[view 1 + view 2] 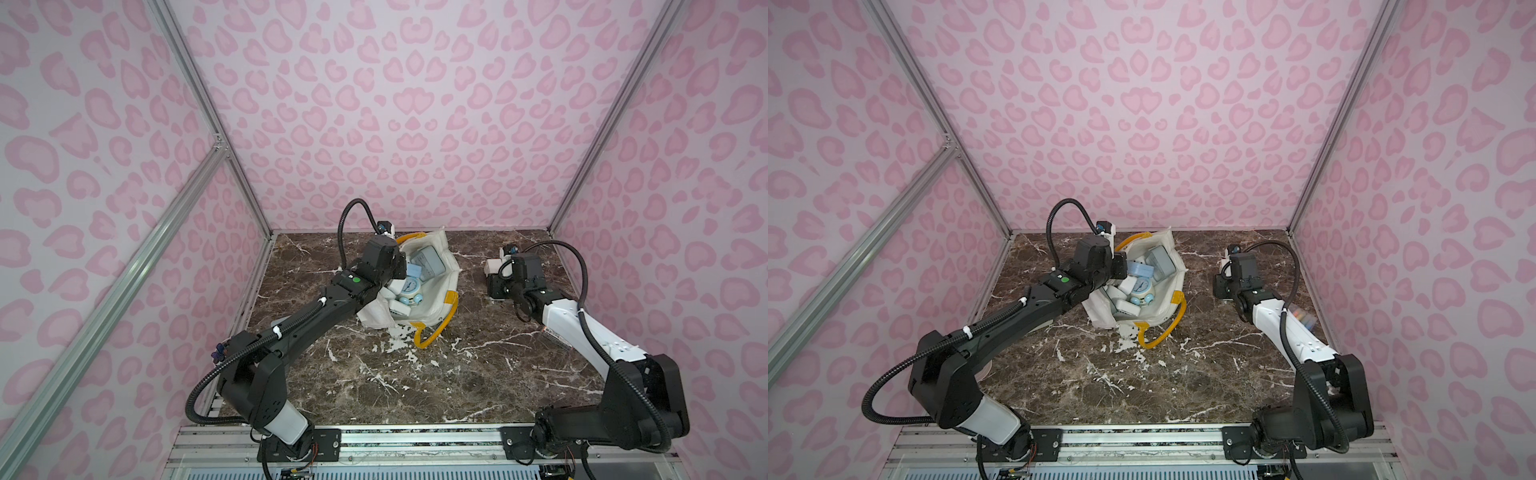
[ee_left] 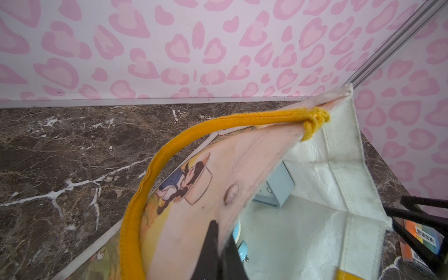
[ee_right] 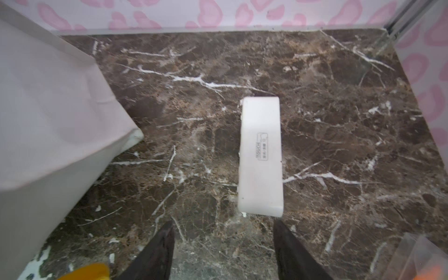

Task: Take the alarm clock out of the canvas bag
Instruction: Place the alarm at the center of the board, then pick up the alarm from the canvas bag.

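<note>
At the left gripper, jaws closed on the bag rim. Inside it, just beside those jaws, a blue clock among others. Right gripper jaws spread apart, empty; white clock on table just beyond their tips.

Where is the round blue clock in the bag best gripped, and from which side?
Probably across its round rim, from above through the open mouth of the bag. The blue clock lies face up, with white clocks packed against one side, so the rim is its most exposed part.
</note>
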`<state>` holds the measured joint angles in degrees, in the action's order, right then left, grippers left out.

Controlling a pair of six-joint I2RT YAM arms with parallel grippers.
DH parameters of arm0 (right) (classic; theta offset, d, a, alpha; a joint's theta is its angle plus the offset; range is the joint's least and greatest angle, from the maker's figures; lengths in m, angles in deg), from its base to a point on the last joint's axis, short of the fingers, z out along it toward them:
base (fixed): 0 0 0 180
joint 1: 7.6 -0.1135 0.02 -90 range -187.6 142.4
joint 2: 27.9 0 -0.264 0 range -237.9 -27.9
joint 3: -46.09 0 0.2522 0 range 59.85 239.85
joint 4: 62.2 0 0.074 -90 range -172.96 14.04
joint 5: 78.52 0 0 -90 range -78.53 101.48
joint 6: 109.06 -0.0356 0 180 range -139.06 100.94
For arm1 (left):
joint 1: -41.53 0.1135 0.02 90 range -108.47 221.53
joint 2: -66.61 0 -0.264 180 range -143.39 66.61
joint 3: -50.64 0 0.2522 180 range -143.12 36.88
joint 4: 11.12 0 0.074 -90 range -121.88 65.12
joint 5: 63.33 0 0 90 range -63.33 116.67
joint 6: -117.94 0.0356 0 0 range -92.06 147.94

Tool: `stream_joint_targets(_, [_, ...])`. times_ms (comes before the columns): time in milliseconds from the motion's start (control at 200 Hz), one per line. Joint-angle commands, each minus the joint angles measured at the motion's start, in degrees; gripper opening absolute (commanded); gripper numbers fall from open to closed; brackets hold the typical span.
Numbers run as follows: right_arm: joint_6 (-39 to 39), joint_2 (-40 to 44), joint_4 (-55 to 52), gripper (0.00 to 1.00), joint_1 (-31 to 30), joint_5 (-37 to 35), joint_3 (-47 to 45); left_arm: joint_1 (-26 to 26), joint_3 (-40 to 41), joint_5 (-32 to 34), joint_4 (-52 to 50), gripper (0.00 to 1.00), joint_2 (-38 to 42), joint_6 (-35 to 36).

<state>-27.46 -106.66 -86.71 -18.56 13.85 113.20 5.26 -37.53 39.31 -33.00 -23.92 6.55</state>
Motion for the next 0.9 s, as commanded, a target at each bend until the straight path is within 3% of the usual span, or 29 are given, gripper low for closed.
stream_joint_targets(0, [-1.4, 1.9, 3.4, 0.65, -1.6, 1.2, -0.4, -0.2, -0.7, 0.8, -1.2, 0.04, 0.3, 0.0])
stream_joint_targets(405, [0.0, 9.2, 9.2, 0.66, -12.6, 0.4, -1.8, -0.5, -2.2, 1.1, -1.3, 0.03, -0.4, 1.0])
stream_joint_targets(895, [4.0, 5.1, 8.4, 0.65, -27.5, -1.9, -0.3, -0.6, -2.3, 1.4, -1.1, 0.03, -0.4, 1.7])
